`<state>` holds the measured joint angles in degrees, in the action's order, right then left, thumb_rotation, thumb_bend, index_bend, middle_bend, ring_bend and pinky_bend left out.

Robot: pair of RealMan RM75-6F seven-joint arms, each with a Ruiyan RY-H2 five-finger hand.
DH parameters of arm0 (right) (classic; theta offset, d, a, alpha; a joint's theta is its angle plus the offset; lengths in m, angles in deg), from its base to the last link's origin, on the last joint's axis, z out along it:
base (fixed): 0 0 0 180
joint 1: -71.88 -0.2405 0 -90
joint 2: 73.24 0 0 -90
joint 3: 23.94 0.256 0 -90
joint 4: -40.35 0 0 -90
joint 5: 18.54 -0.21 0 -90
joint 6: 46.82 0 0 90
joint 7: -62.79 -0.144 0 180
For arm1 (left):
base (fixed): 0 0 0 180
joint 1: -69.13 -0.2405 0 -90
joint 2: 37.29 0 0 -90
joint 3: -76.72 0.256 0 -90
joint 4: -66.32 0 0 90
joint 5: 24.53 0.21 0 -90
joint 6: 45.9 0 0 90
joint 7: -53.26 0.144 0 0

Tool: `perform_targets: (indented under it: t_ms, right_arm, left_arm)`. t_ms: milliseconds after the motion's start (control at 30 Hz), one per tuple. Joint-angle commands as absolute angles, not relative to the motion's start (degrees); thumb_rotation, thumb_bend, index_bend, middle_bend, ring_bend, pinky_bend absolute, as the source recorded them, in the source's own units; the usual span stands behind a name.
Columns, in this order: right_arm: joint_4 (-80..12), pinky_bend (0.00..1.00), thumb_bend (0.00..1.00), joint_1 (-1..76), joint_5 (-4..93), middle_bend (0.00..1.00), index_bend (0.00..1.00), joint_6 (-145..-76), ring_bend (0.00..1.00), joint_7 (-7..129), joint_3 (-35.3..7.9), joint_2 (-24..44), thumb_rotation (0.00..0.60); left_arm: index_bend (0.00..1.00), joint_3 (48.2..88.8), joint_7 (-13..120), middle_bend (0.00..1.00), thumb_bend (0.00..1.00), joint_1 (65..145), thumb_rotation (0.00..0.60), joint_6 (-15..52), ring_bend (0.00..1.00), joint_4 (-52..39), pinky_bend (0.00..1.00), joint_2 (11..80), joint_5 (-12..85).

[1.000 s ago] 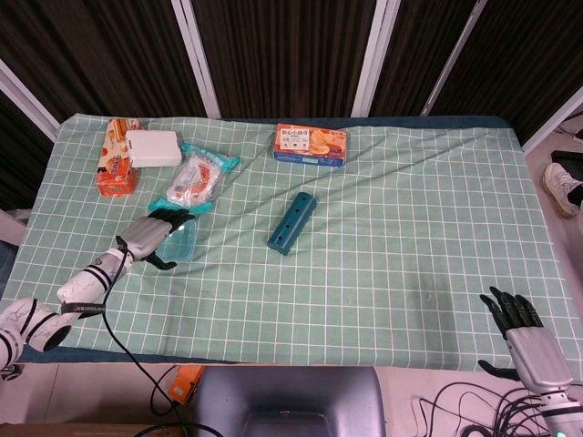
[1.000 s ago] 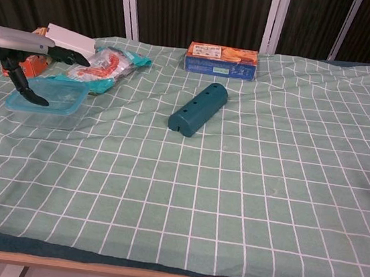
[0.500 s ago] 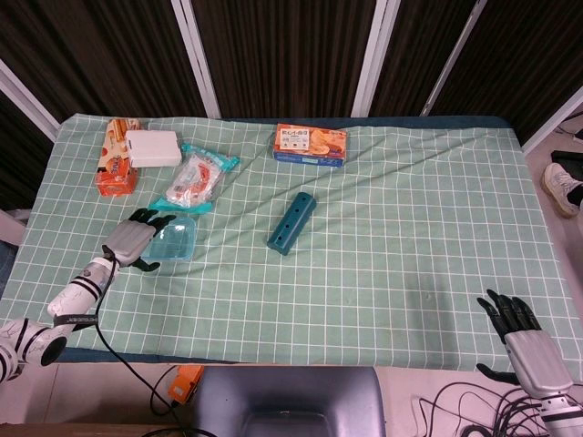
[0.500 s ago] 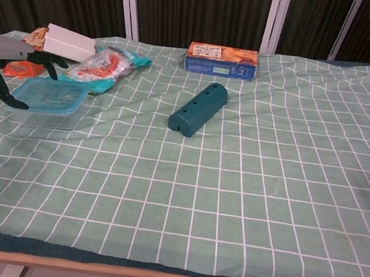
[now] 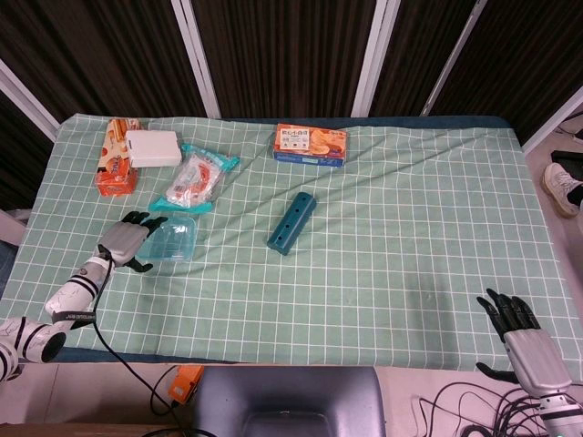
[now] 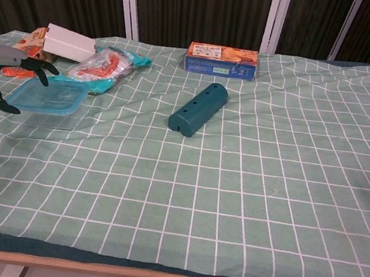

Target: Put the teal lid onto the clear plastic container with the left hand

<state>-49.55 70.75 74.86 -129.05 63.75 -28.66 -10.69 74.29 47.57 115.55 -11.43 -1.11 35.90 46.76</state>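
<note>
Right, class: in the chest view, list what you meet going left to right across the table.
Left hand → teal lid on the clear plastic container → red-and-white snack packet with teal ends → dark teal cylindrical block with holes. The orange-and-blue biscuit box overlaps that block's span, so I leave it out.

Lid [image 5: 172, 240] sits on the container at the counter's [image 5: 410, 273] left side, my left hand [image 5: 123, 242] just left of it, fingers apart. Snack bag [image 5: 194, 180] right behind the lid. Further back left: white box [image 5: 152, 148] on a packet [image 5: 116, 169]. Block [image 5: 291, 222] mid-counter, biscuit box [image 5: 310, 144] behind it. Right hand [image 5: 524, 341] off the near right edge.
</note>
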Motion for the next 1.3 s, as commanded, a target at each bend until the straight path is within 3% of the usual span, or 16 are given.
perform_targets:
  t_ms: [33, 533, 900, 1100, 1300]
  right_arm:
    - [-49.6, 0.00, 0.11, 70.8, 74.8, 0.00, 0.00, -129.1, 0.00, 63.7, -28.6, -10.7, 0.600]
    - [-49.6, 0.00, 0.11, 70.7, 74.6, 0.00, 0.00, -128.9, 0.00, 63.9, -28.6, -10.7, 0.600]
    - [-49.4, 0.00, 0.11, 70.9, 75.3, 0.00, 0.00, -129.5, 0.00, 63.4, -28.9, -10.8, 0.600]
    - [-49.3, 0.00, 0.11, 71.1, 76.1, 0.00, 0.00, -130.1, 0.00, 62.9, -29.2, -11.0, 0.600]
    - [-49.1, 0.00, 0.11, 71.2, 76.6, 0.00, 0.00, -130.3, 0.00, 62.8, -29.4, -11.0, 0.600]
  left_arm:
    - [0.00, 74.3, 47.5, 0.18, 0.21, 115.6, 0.600, -12.0, 0.00, -1.0, 0.00, 36.0, 46.8]
    - [0.00, 74.4, 46.9, 0.21, 0.21, 115.4, 0.600, -13.2, 0.00, 0.2, 0.00, 37.2, 47.8]
    - [0.00, 73.4, 46.2, 0.16, 0.22, 112.4, 0.600, -2.0, 0.00, -8.5, 0.00, 32.1, 53.7]
    - [0.00, 75.3, 50.0, 0.18, 0.22, 110.0, 0.600, 0.8, 0.00, -12.5, 0.00, 30.8, 54.7]
    - [0.00, 76.3, 51.9, 0.19, 0.22, 108.7, 0.600, 0.6, 0.00, -11.0, 0.00, 32.6, 53.7]
